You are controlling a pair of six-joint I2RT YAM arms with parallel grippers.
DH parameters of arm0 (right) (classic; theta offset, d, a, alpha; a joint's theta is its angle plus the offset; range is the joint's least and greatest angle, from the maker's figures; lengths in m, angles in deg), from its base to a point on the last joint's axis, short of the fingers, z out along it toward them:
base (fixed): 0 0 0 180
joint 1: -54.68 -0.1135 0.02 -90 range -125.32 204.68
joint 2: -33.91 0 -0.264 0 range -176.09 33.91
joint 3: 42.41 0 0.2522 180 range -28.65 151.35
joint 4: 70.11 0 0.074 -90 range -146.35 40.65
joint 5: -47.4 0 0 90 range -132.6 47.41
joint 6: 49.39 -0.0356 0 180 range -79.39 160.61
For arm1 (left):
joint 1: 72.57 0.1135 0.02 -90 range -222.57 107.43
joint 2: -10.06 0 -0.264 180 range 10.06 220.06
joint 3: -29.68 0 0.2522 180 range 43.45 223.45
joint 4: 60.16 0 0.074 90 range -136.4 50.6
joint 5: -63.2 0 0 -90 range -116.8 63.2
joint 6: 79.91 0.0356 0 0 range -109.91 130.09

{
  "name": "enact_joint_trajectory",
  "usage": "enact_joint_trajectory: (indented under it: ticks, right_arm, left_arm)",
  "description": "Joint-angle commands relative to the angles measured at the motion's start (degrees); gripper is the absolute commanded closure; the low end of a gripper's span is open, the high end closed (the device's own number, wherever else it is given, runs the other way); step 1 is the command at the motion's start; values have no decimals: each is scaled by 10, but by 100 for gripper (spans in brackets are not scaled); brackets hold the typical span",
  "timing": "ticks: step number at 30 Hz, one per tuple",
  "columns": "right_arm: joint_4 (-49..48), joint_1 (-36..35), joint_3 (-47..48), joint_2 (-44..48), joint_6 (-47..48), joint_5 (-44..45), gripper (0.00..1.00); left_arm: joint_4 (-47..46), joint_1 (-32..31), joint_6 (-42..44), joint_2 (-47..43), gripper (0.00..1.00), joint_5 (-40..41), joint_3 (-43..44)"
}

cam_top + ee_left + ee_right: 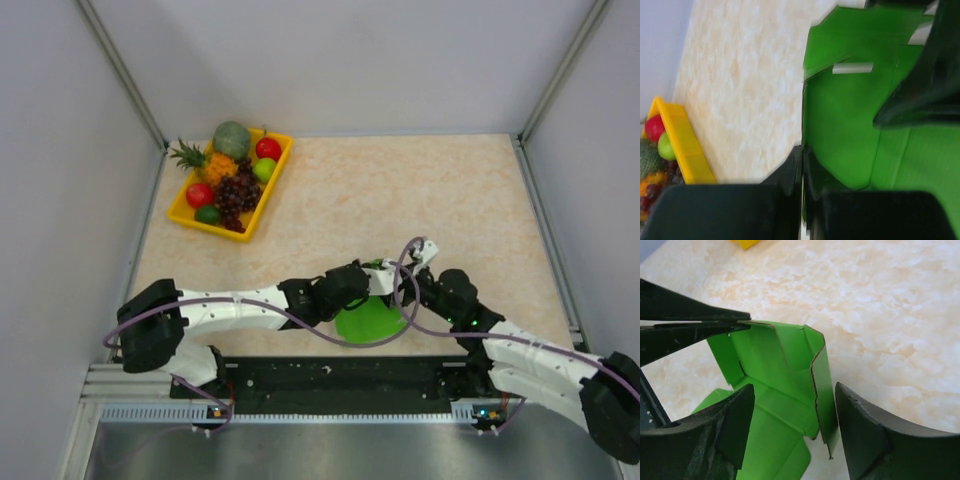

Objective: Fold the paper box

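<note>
The fingers [865, 430] of my right gripper [792, 397] stand spread. In the right wrist view an upright flap of the paper box [770, 355] rises in the gap between them, close by the right-hand finger; I cannot tell whether it touches. Up and to the left of them my left gripper [737, 324] reaches in, its tips pressed together on the top edge of the box's far wall. Beyond my fingers lies marbled table [890, 315], with a corner of the yellow tray [747, 242] at the top edge.

In the left wrist view my left fingers [790, 172] pinch a thin green edge that runs straight out ahead of them. To their right the card spreads out, creased and notched. A dark, blurred part of my right gripper hangs over it and hides some of it. To their left is table, and well off that way is the yellow tray, holding a red fruit [654, 127] and a green fruit [666, 147].

From above, both sets of fingers meet over the paper box [368, 322], which spreads just beneath them toward my bases. Purple cables [385, 340] loop across it. The yellow tray [182, 208] sits well apart, far off to the left of my left fingers.
</note>
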Motion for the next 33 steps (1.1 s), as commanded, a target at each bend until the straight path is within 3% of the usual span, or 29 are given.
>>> enact_joint_trajectory:
  ticks: [1,5,8,15,18,19,23,26,33]
  right_arm:
    - [30,35,-12,109,-78,-29,32]
    - [196,36,11,178,-142,21,31]
    - [253,36,30,206,-157,48,31]
    - [343,36,77,222,-121,63,52]
    - [317,36,73,213,-121,10,69]
    - [294,36,70,193,-119,-21,70]
    - [257,36,76,131,-114,-49,71]
    - [263,36,88,104,-112,-11,72]
    - [273,36,88,123,-100,33,73]
  left_arm:
    - [-18,4,-13,-23,100,-7,-23]
    - [11,8,-49,-7,100,22,-1]
    - [53,7,-93,7,100,25,23]
    - [77,14,-119,3,100,-28,35]
    - [104,18,-125,13,100,-33,54]
    - [104,18,-124,15,100,-33,56]
    - [105,17,-124,18,100,-32,66]
    - [109,17,-122,18,100,-34,74]
    - [114,18,-121,16,100,-38,74]
